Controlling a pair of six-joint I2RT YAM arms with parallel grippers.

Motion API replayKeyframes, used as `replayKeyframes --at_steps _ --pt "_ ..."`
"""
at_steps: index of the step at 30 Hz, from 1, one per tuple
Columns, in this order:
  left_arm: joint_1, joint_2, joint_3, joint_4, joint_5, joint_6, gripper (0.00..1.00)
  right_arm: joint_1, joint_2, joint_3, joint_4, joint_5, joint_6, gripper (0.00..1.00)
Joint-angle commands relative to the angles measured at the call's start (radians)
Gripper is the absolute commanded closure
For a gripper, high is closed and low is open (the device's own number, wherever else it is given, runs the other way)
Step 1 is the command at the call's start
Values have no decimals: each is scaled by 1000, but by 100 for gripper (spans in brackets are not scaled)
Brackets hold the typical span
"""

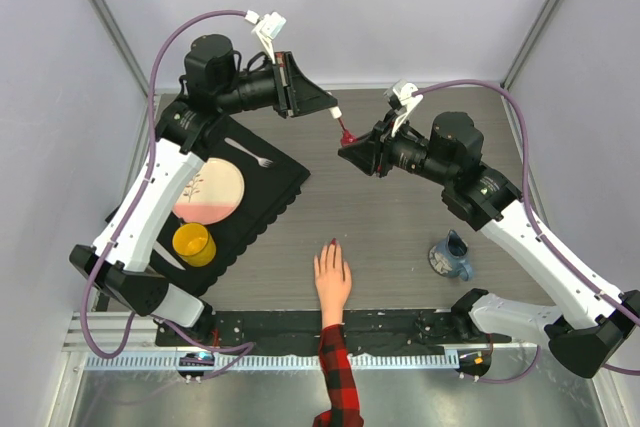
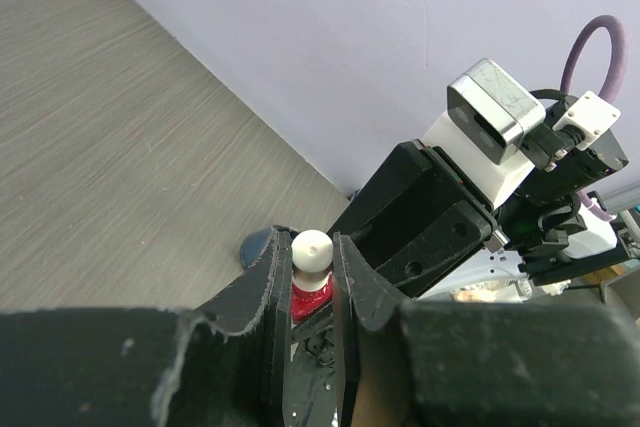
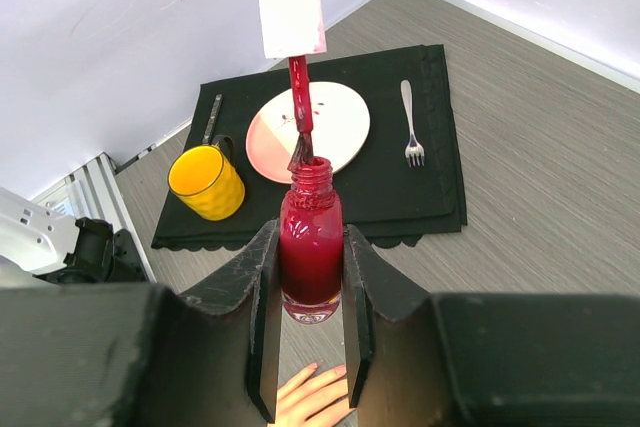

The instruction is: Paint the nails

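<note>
Now, table [image 1: 400,227]: I am watching the pale hand [image 1: 332,275] lying at its near edge.
Right gripper [image 3: 310,237]: clamping the red polish bottle [image 3: 310,272] upright.
Left gripper [image 2: 310,257]: pinching the white brush cap [image 2: 311,245], bristles [image 3: 300,152] meeting the bottle mouth.
Nails [image 1: 331,244]: resting on the table, well apart from both grippers.

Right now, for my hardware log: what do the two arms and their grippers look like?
The left arm and right arm have white link shells, black joints and black motor housings. A purple cable loops along each. The left gripper and right gripper are matte black with two flat fingers.
</note>
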Motion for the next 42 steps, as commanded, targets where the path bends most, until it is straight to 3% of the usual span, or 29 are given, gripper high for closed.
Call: replayKeyframes --at_steps 1,42 --pt "1 9 4 34 17 -3 100 4 -21 33 65 -9 -2 99" --pt "-16 9 -42 59 97 -37 100 2 10 71 74 -9 -16 99"
